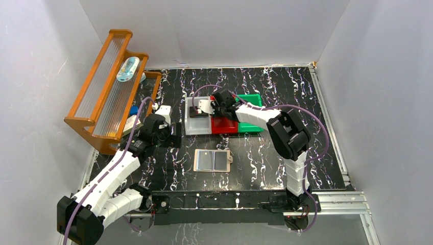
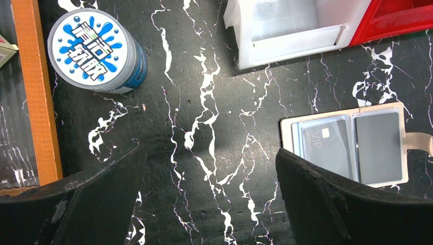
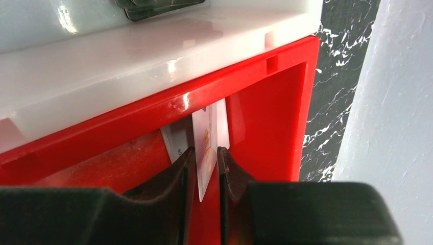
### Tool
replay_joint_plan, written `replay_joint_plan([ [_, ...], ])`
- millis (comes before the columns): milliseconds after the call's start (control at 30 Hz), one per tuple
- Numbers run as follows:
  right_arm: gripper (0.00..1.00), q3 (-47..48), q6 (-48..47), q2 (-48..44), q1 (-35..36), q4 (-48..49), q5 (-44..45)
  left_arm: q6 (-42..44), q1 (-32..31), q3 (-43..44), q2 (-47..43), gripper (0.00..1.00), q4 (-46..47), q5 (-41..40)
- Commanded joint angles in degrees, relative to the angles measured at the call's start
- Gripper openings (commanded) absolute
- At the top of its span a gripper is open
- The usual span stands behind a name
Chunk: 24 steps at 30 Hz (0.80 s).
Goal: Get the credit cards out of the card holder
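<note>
The open card holder [image 2: 347, 148] lies flat on the worktop [image 2: 204, 102], just off the right-hand finger of the left claw [image 2: 208, 153] and partly under it. Its long axis runs in line with that claw's opening. This claw stands wide and empty, and it is much the nearer of the two.

The right claw [image 3: 204, 150] hangs over the red bin [image 3: 265, 117], with the holder well behind it, toward the arm bases. A white card [image 3: 207, 138] stands on edge between its narrow jaws. They are opening, not pressing on it.

The holder's left pocket shows a dark card marked VIP [image 2: 327, 148]. The right pocket is dark too, but card or bare lining is unclear. The red bin has a second pale card [image 3: 173, 140] leaning just past the claw's left finger. The white bin [image 3: 153, 56] beyond holds something dark and flat. The green bin [image 1: 253, 117] sits on the red one's far side, its contents hidden.

My guess is that the next pull is the VIP card.
</note>
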Motion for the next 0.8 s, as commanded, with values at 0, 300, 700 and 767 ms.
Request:
replay_joint_plan([
  [0,0.32,-0.77,0.25,-1.18,-0.15,0.05,-1.15,0.18,0.20,1.46,-0.73,0.98,-0.95,-1.87],
  [300,0.45,-0.17,0.09,-0.11,-0.19,3.27,2.14,0.60,0.20,1.44,-1.94,0.98,-0.95,-0.70],
  [700,0.46,4.12,10.81,-0.17,0.10,4.94,3.47,0.94,0.20,1.19,-2.82,0.98,-0.86,-0.21],
  [767,0.46,3.13,15.40,-2.90,0.14,5.36,0.94,0.95,0.20,1.22,-2.73,0.98,-0.86,-0.28],
])
